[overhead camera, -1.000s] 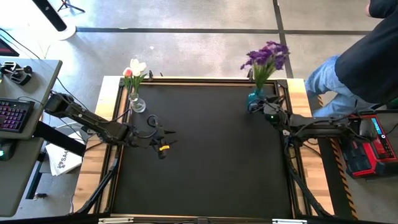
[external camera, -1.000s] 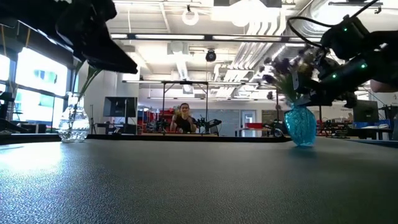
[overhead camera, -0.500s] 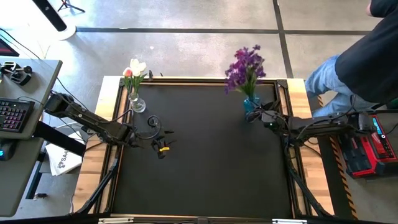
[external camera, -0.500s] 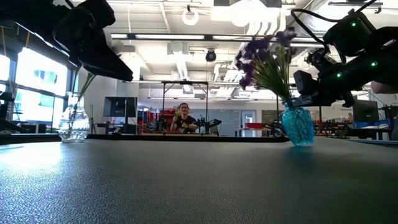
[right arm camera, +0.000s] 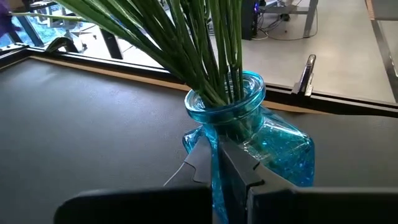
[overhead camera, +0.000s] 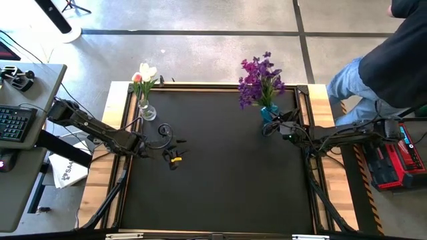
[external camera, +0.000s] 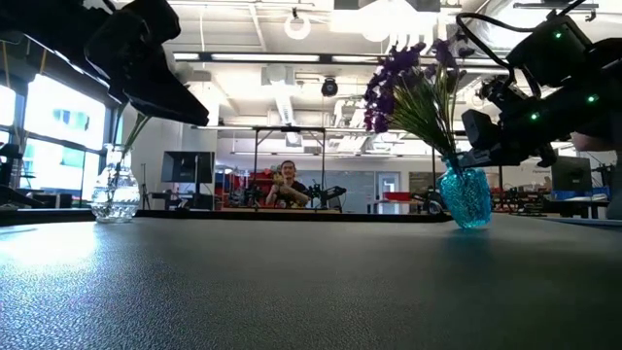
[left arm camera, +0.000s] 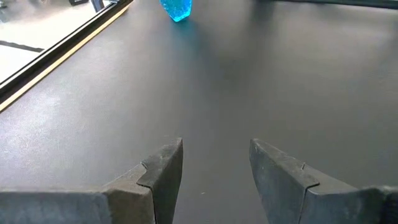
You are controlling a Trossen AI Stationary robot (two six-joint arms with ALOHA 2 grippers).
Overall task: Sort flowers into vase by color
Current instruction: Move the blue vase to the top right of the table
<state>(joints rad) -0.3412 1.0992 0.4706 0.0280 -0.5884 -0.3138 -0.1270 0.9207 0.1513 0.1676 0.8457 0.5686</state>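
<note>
Purple flowers (overhead camera: 260, 77) leaning left in the blue vase (overhead camera: 269, 111), upper right of the high view. Vase shifted slightly left on the surface (overhead camera: 220, 173). Right pincer (right arm camera: 214, 158) nearly together, hard against the vase body; actual grip unclear. White and pink tulips (overhead camera: 143, 75) unmoved in the clear vase (overhead camera: 146, 110), upper left. Left pincer (left arm camera: 214, 174) apart, idle, holding nothing. Sorting apparently complete.

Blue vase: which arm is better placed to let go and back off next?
Right. The right gripper is at the blue vase, fingers nearly closed against its body below the purple flowers. The left gripper hangs open over bare mat, far from it.
</note>
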